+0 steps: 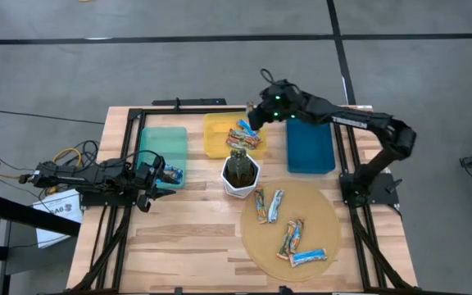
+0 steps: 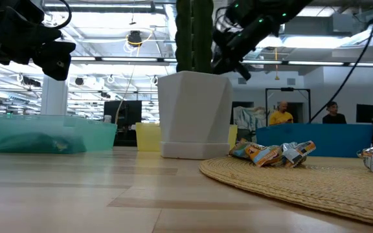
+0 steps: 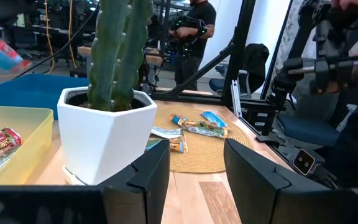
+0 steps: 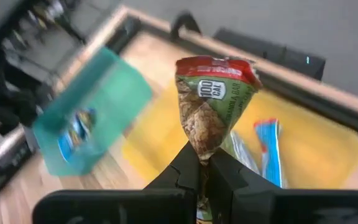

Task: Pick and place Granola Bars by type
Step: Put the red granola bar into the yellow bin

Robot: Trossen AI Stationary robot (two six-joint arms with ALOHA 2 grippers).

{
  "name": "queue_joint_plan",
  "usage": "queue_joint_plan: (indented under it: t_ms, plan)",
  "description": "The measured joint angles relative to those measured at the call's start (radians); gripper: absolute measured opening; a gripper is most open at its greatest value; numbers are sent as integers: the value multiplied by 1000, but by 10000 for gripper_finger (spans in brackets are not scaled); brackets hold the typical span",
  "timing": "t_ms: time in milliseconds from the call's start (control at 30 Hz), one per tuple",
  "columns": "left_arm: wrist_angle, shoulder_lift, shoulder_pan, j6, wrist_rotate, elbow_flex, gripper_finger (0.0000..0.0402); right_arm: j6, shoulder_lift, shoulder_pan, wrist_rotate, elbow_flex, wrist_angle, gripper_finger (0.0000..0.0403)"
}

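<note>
You have a pale wooden surface (image 1: 195,238) with a black frame along its edges. Across its far side three shallow bins stand in a row: a teal bin (image 1: 164,147) on the left, a yellow bin (image 1: 220,131) in the middle, a blue bin (image 1: 310,147) on the right. Just in front of the yellow bin stands a white pot (image 1: 241,176) with a cactus. A round woven mat (image 1: 318,217) lies on the near right part, beside the pot.

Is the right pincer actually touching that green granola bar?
Touching. The right wrist view shows the right pincer pinching the green granola bar by its lower end.
</note>
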Motion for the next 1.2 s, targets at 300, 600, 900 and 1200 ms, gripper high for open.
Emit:
queue_joint_plan:
  t_ms: [300, 600, 900, 1200]
  plan:
    - [-1, 0, 0, 0, -6, 0, 144, -50, 160, 9, -46, 137, -194, 6]
    - [-2, 0, 0, 0, -10, 0, 144, -120, 254, 16, -45, 188, -268, 6]
    - [-3, 0, 0, 0, -16, 0, 144, -155, 325, 13, -43, 187, -279, 6]
    - [-3, 0, 0, 0, -16, 0, 144, -157, 363, -15, -44, 188, -259, 6]
